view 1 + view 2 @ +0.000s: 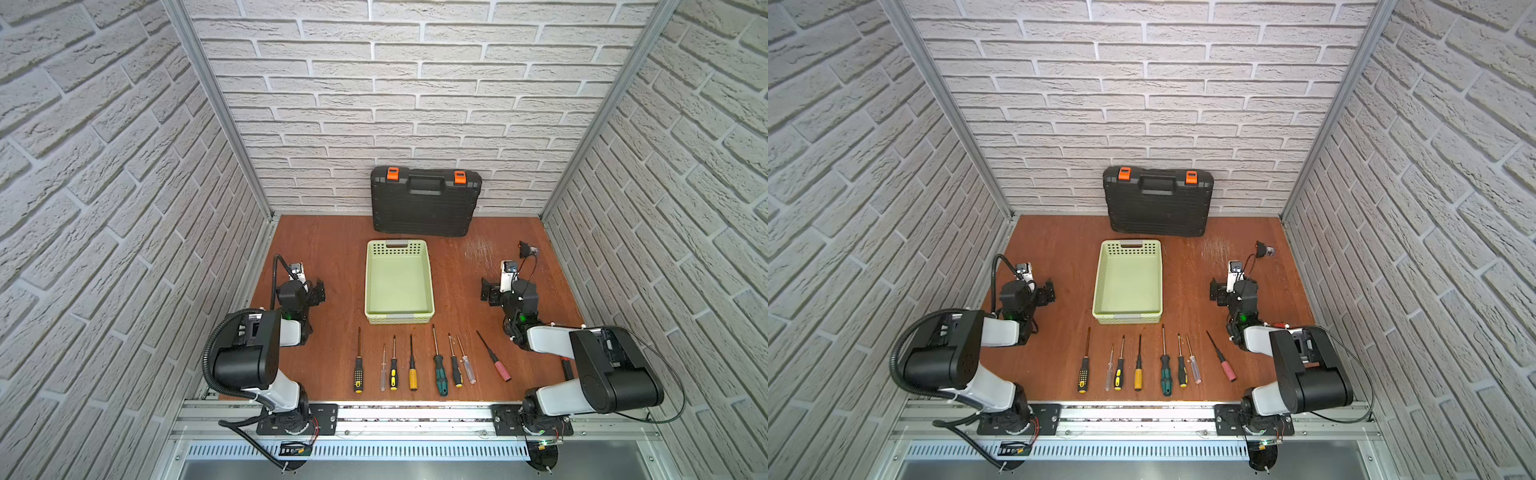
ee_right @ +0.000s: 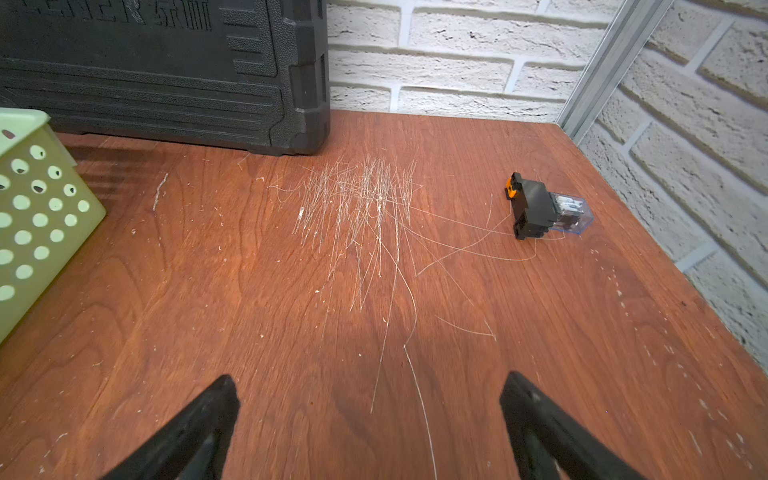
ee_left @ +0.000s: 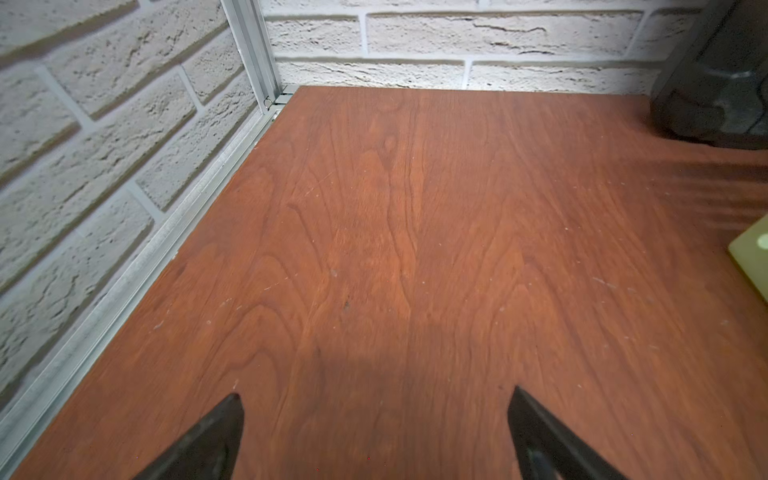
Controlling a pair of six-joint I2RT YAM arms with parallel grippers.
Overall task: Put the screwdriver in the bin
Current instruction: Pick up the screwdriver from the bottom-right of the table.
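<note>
Several screwdrivers lie side by side near the table's front edge in both top views, from a black-and-yellow one (image 1: 358, 371) on the left to a pink-handled one (image 1: 500, 369) on the right. The pale green bin (image 1: 398, 286) stands just behind them, with nothing in it. My left gripper (image 1: 318, 293) hovers to the left of the bin, open, with only bare wood between its fingers (image 3: 376, 395). My right gripper (image 1: 487, 293) is to the right of the bin, also open and holding nothing (image 2: 370, 380). No screwdriver shows in either wrist view.
A black toolcase (image 1: 426, 203) with orange latches leans on the back wall behind the bin. A small black-and-clear electrical part (image 2: 540, 208) sits on the table at the back right, next to a scratched patch. Brick walls close in three sides.
</note>
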